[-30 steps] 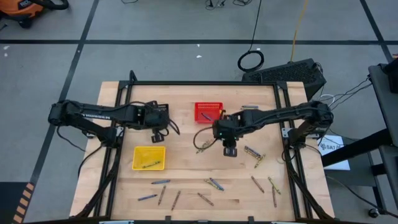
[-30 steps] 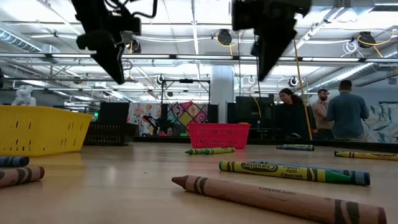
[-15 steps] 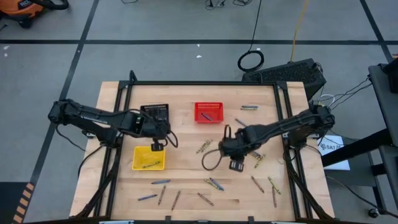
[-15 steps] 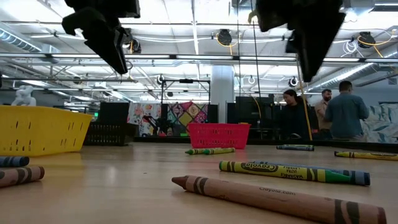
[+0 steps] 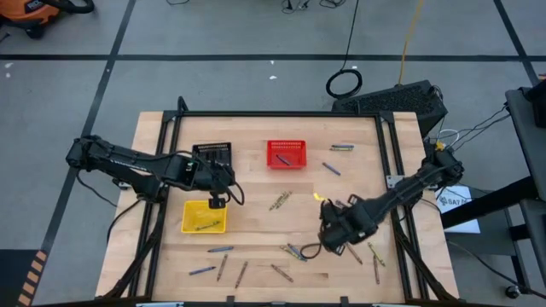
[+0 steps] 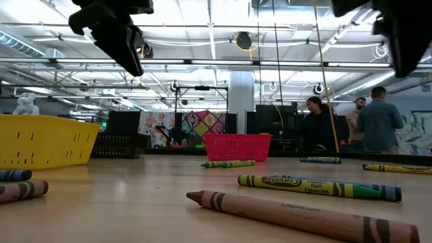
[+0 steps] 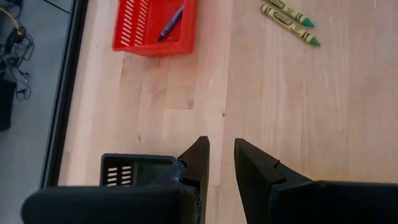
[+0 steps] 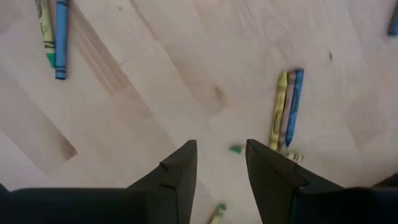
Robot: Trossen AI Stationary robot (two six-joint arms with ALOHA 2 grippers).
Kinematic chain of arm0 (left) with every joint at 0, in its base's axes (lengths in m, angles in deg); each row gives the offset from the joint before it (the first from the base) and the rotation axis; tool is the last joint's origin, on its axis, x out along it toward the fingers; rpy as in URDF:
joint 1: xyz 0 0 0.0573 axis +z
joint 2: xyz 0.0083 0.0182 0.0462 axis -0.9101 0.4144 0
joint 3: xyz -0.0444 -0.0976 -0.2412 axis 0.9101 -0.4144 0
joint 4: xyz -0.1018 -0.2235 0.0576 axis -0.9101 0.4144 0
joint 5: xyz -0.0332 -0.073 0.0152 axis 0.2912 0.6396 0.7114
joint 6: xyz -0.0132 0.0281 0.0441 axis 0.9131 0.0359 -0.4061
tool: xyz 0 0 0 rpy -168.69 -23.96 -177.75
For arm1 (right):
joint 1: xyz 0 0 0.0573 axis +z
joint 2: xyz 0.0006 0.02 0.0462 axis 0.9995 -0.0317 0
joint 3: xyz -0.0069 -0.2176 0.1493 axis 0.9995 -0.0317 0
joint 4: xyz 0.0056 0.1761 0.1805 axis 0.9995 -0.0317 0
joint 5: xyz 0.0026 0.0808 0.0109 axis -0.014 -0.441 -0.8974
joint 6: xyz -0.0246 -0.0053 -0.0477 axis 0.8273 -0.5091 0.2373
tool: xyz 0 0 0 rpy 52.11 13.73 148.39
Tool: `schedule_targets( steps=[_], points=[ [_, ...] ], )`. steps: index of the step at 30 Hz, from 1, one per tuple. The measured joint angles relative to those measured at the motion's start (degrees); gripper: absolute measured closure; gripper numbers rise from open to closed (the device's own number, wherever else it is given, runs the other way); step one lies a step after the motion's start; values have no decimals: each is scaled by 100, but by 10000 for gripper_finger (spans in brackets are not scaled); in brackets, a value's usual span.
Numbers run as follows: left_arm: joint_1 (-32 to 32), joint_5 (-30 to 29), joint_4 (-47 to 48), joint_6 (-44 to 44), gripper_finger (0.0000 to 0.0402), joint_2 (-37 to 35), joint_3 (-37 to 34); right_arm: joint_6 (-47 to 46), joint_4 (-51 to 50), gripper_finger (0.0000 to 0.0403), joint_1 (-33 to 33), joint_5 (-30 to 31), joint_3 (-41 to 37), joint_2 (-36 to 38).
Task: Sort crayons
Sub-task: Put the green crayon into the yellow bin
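Observation:
Crayons lie scattered on the wooden table: a pair (image 5: 280,200) at the middle, several along the near edge (image 5: 223,267) and a few at the right (image 5: 375,253). A blue crayon (image 5: 281,159) lies in the red basket (image 5: 286,145), and one crayon (image 5: 205,226) in the yellow basket (image 5: 194,209). My left gripper (image 5: 217,202) hangs open and holds nothing above the yellow basket's far right corner. My right gripper (image 5: 331,239) points down, open and holding nothing, above bare wood beside a row of yellow, brown and blue crayons (image 8: 286,109).
A black basket (image 5: 213,153) stands at the far left beside the red one. Three crayons (image 5: 341,147) lie at the far right. A black frame rail (image 5: 388,149) runs along the table's sides. People stand in the room beyond the table (image 6: 374,121).
My right gripper has swung from beside the red basket toward the table's near right, rolling its wrist as it went and staying open. My left gripper has shifted a little from the black basket toward the yellow basket. No crayon has moved.

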Motion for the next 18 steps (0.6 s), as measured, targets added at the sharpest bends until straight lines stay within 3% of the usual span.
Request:
schedule_targets(
  steps=[11,18],
  points=[
    [0,-2,-156,-3,330,0,0,-2577,145,277,1354,190,-636,0],
    [2,-2,-275,-4,330,0,2,-3678,426,277,1987,-30,-1085,0]
  ],
)
